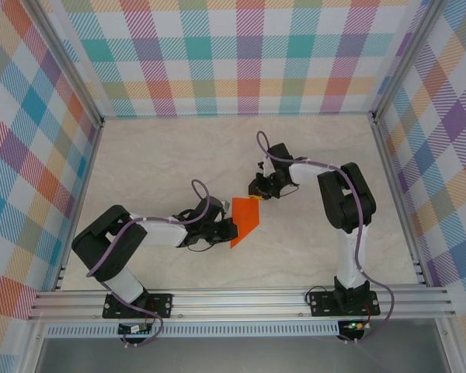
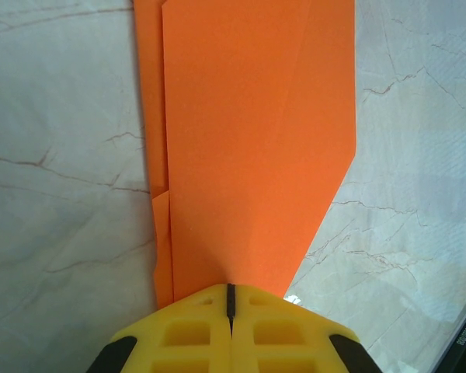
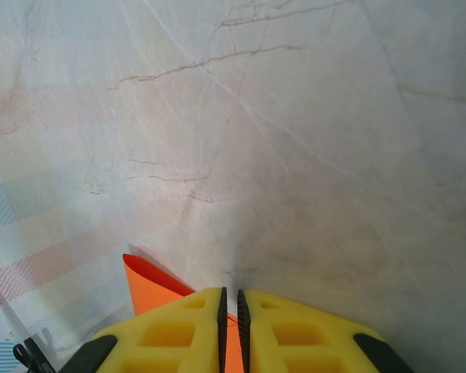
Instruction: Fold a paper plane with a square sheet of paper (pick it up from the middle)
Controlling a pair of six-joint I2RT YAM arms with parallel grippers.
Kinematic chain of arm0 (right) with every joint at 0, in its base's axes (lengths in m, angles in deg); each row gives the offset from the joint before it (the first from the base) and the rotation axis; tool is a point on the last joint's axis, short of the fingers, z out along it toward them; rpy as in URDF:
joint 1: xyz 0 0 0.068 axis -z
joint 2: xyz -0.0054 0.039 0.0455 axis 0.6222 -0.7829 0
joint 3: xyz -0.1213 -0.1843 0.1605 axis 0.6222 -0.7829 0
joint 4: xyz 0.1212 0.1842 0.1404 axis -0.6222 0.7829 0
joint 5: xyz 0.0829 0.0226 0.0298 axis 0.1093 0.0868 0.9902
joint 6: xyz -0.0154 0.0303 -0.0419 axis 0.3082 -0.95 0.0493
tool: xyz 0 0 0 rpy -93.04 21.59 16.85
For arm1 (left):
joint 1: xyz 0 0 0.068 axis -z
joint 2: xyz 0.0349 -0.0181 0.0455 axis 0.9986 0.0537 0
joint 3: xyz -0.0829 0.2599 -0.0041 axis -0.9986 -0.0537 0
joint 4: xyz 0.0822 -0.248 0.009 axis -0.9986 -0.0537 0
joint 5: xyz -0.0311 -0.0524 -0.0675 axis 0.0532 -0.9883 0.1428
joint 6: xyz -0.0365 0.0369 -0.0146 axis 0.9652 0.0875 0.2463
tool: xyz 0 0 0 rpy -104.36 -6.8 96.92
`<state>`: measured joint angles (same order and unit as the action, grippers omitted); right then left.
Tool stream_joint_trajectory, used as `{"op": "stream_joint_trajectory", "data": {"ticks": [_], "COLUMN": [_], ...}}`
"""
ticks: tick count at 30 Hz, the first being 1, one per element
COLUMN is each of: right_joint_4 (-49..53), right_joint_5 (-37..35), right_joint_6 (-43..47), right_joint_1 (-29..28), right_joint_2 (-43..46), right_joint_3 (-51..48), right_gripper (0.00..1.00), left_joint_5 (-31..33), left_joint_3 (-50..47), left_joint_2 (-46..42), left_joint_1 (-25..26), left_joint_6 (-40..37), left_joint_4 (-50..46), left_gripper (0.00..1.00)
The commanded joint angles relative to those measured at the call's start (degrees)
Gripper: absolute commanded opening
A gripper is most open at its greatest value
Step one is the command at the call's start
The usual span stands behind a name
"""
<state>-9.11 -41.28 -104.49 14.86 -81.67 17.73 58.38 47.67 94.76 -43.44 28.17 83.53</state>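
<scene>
Top external view: the square sheet of paper point(image 1: 246, 221), folded to a narrower orange shape, sits near the middle of the table point(image 1: 163, 163). The left gripper point(image 1: 227, 231) is clamped on the paper's end toward the table's near edge, yellow fingers point(image 2: 194, 334) pressed together. The right gripper point(image 1: 258, 194) is slightly open around the end toward the table's far edge, with orange showing in its thin slit.
</scene>
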Motion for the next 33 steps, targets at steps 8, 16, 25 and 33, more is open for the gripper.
{"op": "stream_joint_trajectory", "data": {"ticks": [8,16,25,33], "right_joint_4": [-0.4,-3.6,-10.5,-12.2], "right_joint_5": [-2.8,1.0,1.0,-2.9], "right_joint_6": [2.4,-1.2,-8.3,-13.3], "right_joint_1": [2.7,1.7,-6.4,-13.8], "right_joint_2": [5.7,16.6,22.2,20.4], "right_joint_3": [0.2,-10.7,-22.6,-21.6], "right_gripper": [0.18,0.23,0.22,0.14], "left_joint_5": [2.9,0.3,-2.3,-3.7], "left_joint_3": [-3.4,-3.1,-7.6,-8.0], "left_joint_2": [1.3,-1.6,-4.0,-1.3], "left_joint_1": [0.3,0.4,0.3,0.4], "left_joint_6": [-3.4,-6.7,-6.8,-7.9], "left_joint_4": [-17.2,-19.9,-17.1,-15.1], "left_gripper": [0.00,0.00,0.00,0.00]}}
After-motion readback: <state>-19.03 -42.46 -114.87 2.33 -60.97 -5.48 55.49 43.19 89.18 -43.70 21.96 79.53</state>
